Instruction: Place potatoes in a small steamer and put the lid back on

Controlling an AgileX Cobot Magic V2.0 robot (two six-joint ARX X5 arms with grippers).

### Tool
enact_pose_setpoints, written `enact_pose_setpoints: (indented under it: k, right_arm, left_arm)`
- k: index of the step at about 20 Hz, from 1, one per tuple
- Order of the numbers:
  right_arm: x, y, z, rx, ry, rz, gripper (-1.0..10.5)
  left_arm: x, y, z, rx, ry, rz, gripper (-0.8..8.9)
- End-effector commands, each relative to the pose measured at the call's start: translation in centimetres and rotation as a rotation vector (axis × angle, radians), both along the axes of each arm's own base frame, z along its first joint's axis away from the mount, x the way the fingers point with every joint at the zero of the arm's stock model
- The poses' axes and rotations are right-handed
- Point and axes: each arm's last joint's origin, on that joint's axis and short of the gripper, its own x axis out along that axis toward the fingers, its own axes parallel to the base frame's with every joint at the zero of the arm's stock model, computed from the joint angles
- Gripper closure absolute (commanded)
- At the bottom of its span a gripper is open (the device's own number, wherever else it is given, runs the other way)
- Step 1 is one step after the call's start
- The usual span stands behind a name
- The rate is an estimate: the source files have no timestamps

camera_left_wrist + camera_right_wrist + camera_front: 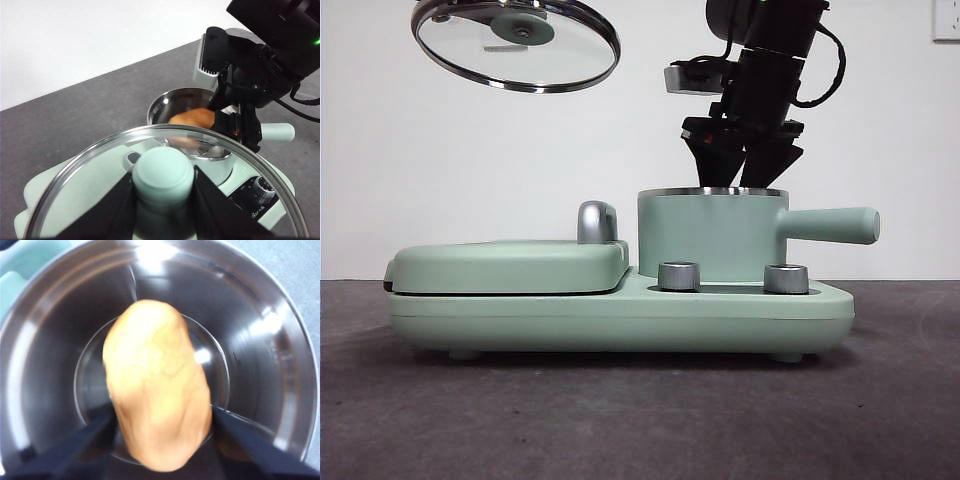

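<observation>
I am releasing the potato (157, 385) from the right gripper (742, 165), right over the open pot (710, 235) at centre right of the front view, its steel bowl filling the right wrist view. I am letting it go down the middle, clear of the rim. The left gripper (162, 200) is gripping the lid (515, 42) by its knob, upper left. The print by the dials (262, 186) is too small to read.

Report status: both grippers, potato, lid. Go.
Right gripper at the small steamer mouth, letting go of the potato. Left gripper holds the lid raised, off to the side. Nothing blocking the pot.
</observation>
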Motion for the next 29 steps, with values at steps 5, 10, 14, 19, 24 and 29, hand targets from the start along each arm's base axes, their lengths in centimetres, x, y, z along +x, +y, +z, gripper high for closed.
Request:
enact_pose_setpoints:
  k: [5, 10, 14, 19, 24, 29]
  right_arm:
    - [0.1, -0.1, 1.3, 0.037, -0.034, -0.038, 6.1]
    - [-2.2, -3.5, 6.0, 0.264, -0.026, -0.081, 6.1]
    - [-6.1, -7.5, 7.0, 0.305, -0.116, -0.148, 6.1]
    - [-12.2, -10.8, 5.6, 0.352, -0.215, -0.207, 6.1]
    - [-17.7, -12.3, 3.9, 0.350, -0.274, -0.208, 6.1]
    - [-21.7, -13.3, 2.4, 0.325, -0.263, -0.199, 6.1]
  left_arm:
    - [0.1, -0.2, 0.9, -0.022, -0.045, -0.005, 8.01]
    - [0.2, -0.2, 1.1, -0.039, -0.064, -0.004, 8.01]
    - [0.2, -0.2, 1.1, -0.040, -0.063, -0.004, 8.01]
    - [0.8, -0.6, 1.1, -0.053, -0.090, -0.016, 8.02]
    - [2.4, -2.5, 0.0, -0.064, -0.109, -0.058, 8.02]
    - [4.8, -5.8, -0.9, -0.036, -0.110, -0.117, 8.02]
